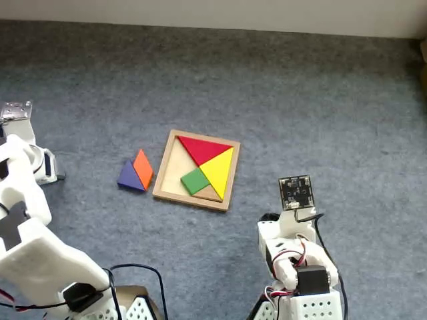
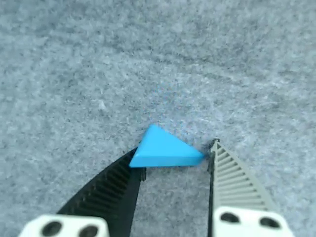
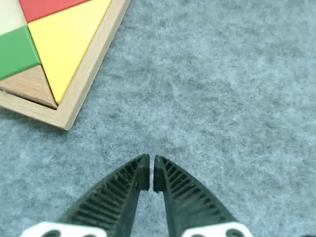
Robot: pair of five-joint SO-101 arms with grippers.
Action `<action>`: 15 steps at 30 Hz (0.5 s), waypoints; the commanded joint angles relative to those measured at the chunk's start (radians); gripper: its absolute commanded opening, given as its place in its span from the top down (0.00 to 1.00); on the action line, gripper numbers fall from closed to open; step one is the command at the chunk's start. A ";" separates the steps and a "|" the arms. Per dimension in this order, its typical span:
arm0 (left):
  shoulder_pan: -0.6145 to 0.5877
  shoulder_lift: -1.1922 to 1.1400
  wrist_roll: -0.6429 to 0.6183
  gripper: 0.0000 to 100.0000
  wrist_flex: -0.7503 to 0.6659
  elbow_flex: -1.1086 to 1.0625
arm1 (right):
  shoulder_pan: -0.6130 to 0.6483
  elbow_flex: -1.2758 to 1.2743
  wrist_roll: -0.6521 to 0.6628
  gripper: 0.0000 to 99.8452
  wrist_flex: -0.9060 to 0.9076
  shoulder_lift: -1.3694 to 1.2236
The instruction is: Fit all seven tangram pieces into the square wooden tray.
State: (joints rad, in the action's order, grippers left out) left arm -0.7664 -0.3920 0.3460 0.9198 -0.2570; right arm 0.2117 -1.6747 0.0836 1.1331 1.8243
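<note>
Plainly, the grip is the weak spot: the left jaws, still part open around the blue triangle (image 2: 163,150) on the table, would pinch it only at its two sharp corners, well apart from the tray (image 1: 190,201), so it could pivot or pop loose onto the table (image 1: 300,100) during a carry. The right jaws, pressed together beside the tray's corner, could nudge the tray if they drift.
</note>
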 commanded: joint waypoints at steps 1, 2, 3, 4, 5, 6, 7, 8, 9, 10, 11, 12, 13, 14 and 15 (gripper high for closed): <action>-0.036 -0.033 0.025 0.80 -0.002 -0.013 | -0.013 -0.107 -0.006 0.97 -0.010 0.012; -0.036 -0.033 0.026 0.82 -0.003 -0.013 | -0.013 -0.107 -0.006 0.97 -0.010 0.012; -0.035 -0.033 0.028 0.84 -0.005 -0.013 | -0.013 -0.107 -0.006 0.97 -0.010 0.012; -0.033 -0.033 0.028 0.86 -0.005 -0.012 | -0.013 -0.107 -0.006 0.97 -0.010 0.012; -0.030 -0.033 0.028 0.87 -0.005 -0.012 | -0.013 -0.107 -0.006 0.97 -0.010 0.012; -0.030 -0.033 0.028 0.88 -0.005 -0.012 | -0.013 -0.107 -0.006 0.97 -0.010 0.012; -0.030 -0.033 0.028 0.89 -0.006 -0.012 | -0.013 -0.107 -0.006 0.97 -0.010 0.012; -0.030 -0.033 0.028 0.89 -0.006 -0.012 | -0.013 -0.107 -0.006 0.97 -0.010 0.012; -0.030 -0.033 0.028 0.89 -0.006 -0.012 | -0.013 -0.107 -0.006 0.97 -0.010 0.012; -0.030 -0.033 0.028 0.89 -0.006 -0.012 | -0.013 -0.107 -0.006 0.97 -0.010 0.012; -0.030 -0.033 0.028 0.89 -0.006 -0.012 | -0.013 -0.107 -0.006 0.97 -0.010 0.012; -0.030 -0.033 0.028 0.89 -0.006 -0.012 | -0.013 -0.107 -0.006 0.97 -0.010 0.012; -0.030 -0.033 0.028 0.89 -0.006 -0.012 | -0.013 -0.107 -0.006 0.97 -0.010 0.012; -0.030 -0.033 0.028 0.89 -0.008 -0.012 | -0.013 -0.107 -0.006 0.97 -0.010 0.012; -0.030 -0.033 0.028 0.89 -0.008 -0.012 | -0.013 -0.107 -0.006 0.97 -0.010 0.012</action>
State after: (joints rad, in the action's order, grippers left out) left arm -0.7587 -0.3982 0.3598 0.9275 -0.2585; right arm 0.2117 -1.6747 0.0836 1.1331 1.8243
